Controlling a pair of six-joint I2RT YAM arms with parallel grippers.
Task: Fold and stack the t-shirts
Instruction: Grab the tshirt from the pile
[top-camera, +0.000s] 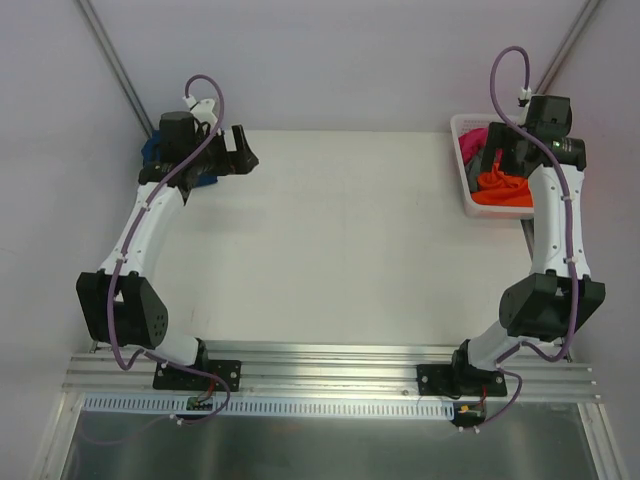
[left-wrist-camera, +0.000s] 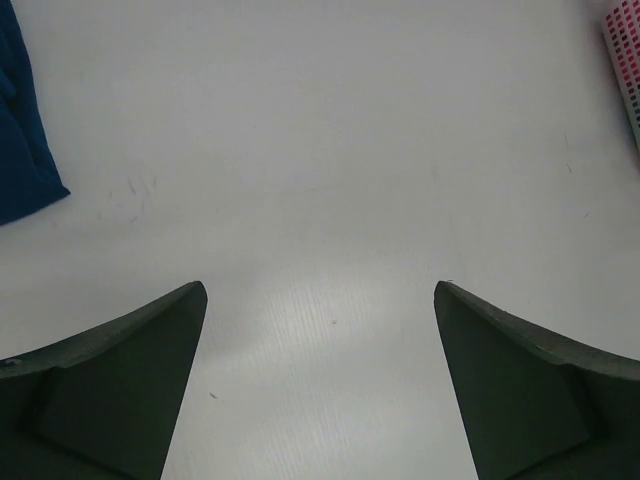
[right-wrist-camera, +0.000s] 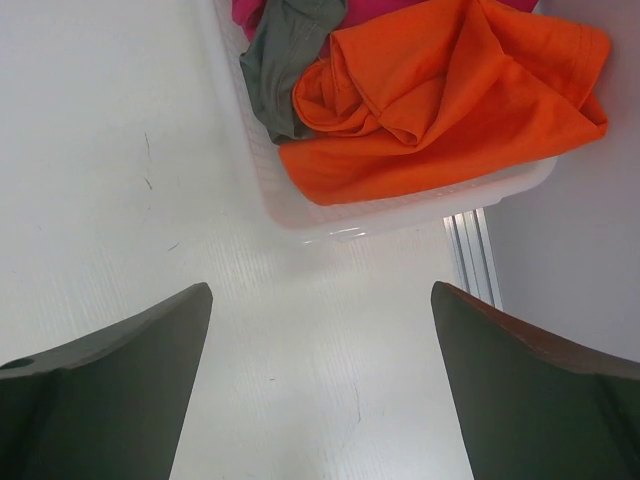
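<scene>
Shirts: orange (right-wrist-camera: 450, 100), grey (right-wrist-camera: 285, 60), pink (right-wrist-camera: 250, 12) bunched in basket (right-wrist-camera: 400, 215), far right; navy (left-wrist-camera: 20, 130) on table (left-wrist-camera: 330, 150), far left. Light, limp, will sag. Pinch orange's top fold. Left gripper (left-wrist-camera: 320, 290) and right gripper (right-wrist-camera: 320, 290): fingers wide apart, empty.

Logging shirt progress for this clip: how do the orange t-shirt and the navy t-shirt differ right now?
The orange t-shirt lies crumpled in the white basket at the far right; the navy t-shirt lies on the table at the far left. Orange shows plainly; navy is mostly hidden by the left arm. Neither is held.
</scene>
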